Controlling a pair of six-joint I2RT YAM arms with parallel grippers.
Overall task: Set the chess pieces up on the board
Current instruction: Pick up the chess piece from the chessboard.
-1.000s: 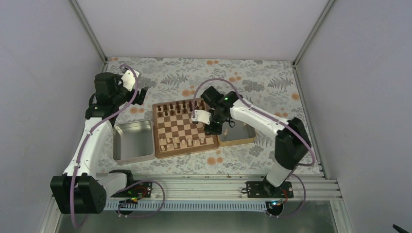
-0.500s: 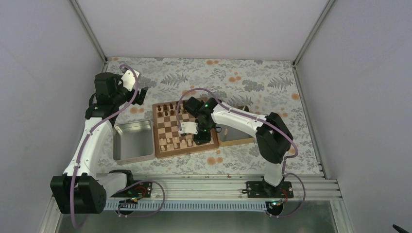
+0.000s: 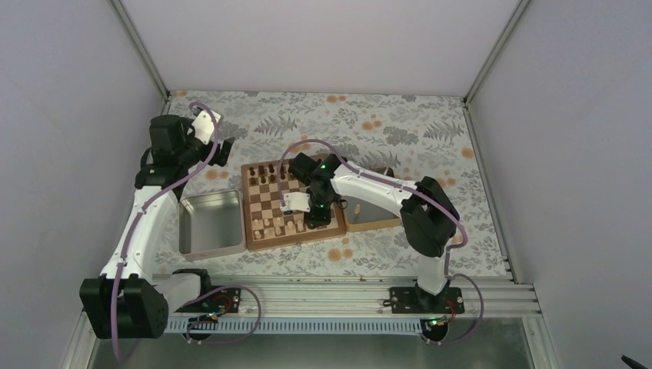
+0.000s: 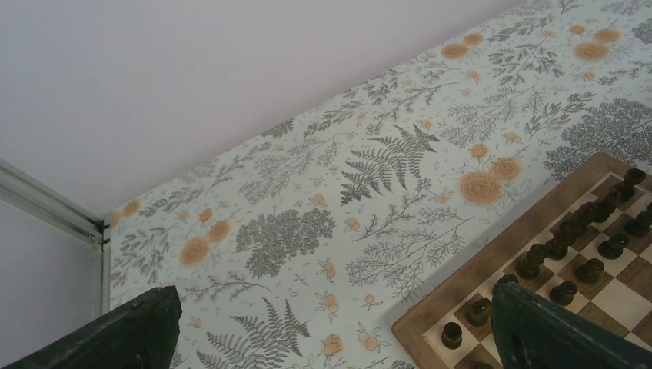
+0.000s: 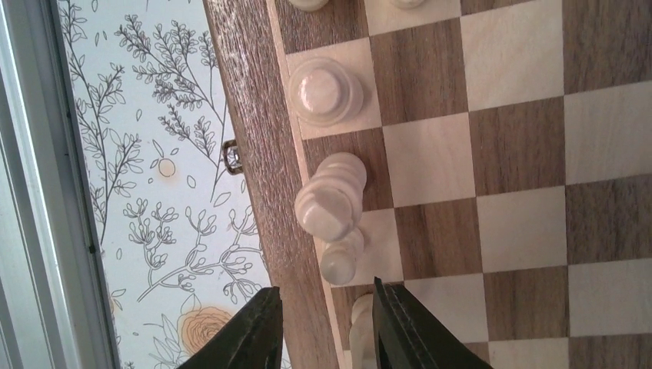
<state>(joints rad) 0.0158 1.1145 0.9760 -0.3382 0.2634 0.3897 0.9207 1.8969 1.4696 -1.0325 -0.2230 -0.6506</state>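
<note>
1. The desk (image 3: 400, 131), covered in a floral cloth, carries the board (image 3: 286, 201) at its middle, with one tray touching each side of it.
2. The metal tray (image 3: 211, 252) is set against the board's left edge; no piece can be made out in it. The wooden-rimmed tray (image 3: 377, 224) is set against the right edge, and one small pale piece appears to stand in it.
3. The right arm is stretched over the board's near right part. The left arm is held off the far left corner, so the right arm is judged the nearer for placing.
4. The left claw (image 4: 332, 292) is spread wide over bare cloth with nothing between its fingers.
5. The right claw (image 5: 324, 296) is pointed down over the board's near border. Its fingers are apart and nothing is seen clamped by both.
6. The dark chess pieces (image 3: 269, 171) are ranged along the two far rows.
7. The pale chess pieces (image 5: 332, 196) are stood upright on the squares next to the near border, their long axes roughly along the wrist camera's line of sight. They lie just ahead of the right claw along that row.
8. One more pale piece (image 5: 360, 327) is seen against the inner face of one right finger. Whether it is gripped or merely standing there cannot be told.
</note>
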